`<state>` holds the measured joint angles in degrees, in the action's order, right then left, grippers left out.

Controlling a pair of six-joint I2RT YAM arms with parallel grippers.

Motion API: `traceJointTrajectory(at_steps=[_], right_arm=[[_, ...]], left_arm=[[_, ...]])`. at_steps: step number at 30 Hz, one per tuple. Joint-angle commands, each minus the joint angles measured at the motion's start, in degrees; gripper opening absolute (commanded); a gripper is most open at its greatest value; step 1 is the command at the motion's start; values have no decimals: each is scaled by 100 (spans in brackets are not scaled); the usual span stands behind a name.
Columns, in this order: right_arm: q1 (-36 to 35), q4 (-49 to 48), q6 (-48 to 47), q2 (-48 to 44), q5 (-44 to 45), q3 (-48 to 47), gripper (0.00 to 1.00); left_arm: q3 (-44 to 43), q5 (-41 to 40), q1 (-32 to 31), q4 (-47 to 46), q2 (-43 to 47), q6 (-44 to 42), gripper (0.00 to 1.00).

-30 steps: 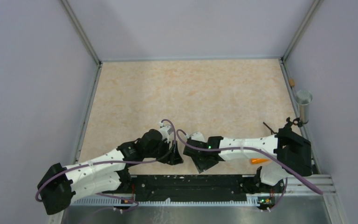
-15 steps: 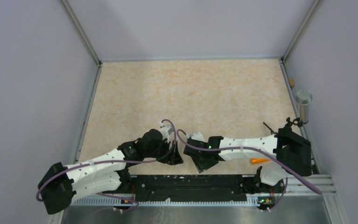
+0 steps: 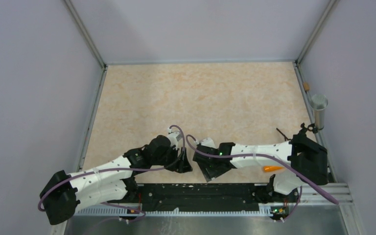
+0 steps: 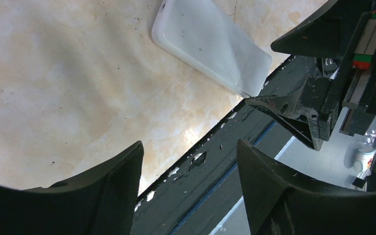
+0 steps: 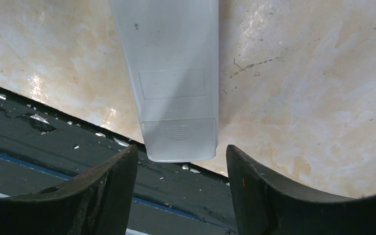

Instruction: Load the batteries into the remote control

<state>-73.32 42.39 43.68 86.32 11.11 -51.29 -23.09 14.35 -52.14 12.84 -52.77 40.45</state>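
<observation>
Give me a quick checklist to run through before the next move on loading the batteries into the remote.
1. Remote control lies back up on the table: ok.
2. Battery cover removed: not ok, it sits closed at the remote's end by the table edge.
3. Right hand open and empty: ok, its fingers stand either side of the cover end.
4. Left hand open and empty: ok.
5. Batteries located: cannot tell, none shows in any view.
</observation>
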Motion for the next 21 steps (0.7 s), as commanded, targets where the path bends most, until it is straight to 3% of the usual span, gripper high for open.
traceJointTrajectory(at_steps=[1, 5, 11, 21], right_arm=[[52, -37, 115, -382, 183, -118, 65], [50, 8, 376, -764, 259, -3, 63], [50, -36, 839, -1446, 446, 382, 50], [54, -108, 888, -1620, 372, 608, 35]], left_arm=[[-125, 94, 28, -297, -25, -69, 71], [-122, 94, 50, -337, -46, -84, 71], [-226, 313, 385, -447, -343, -282, 70], [-1232, 429, 915, -834, -1715, -828, 59]])
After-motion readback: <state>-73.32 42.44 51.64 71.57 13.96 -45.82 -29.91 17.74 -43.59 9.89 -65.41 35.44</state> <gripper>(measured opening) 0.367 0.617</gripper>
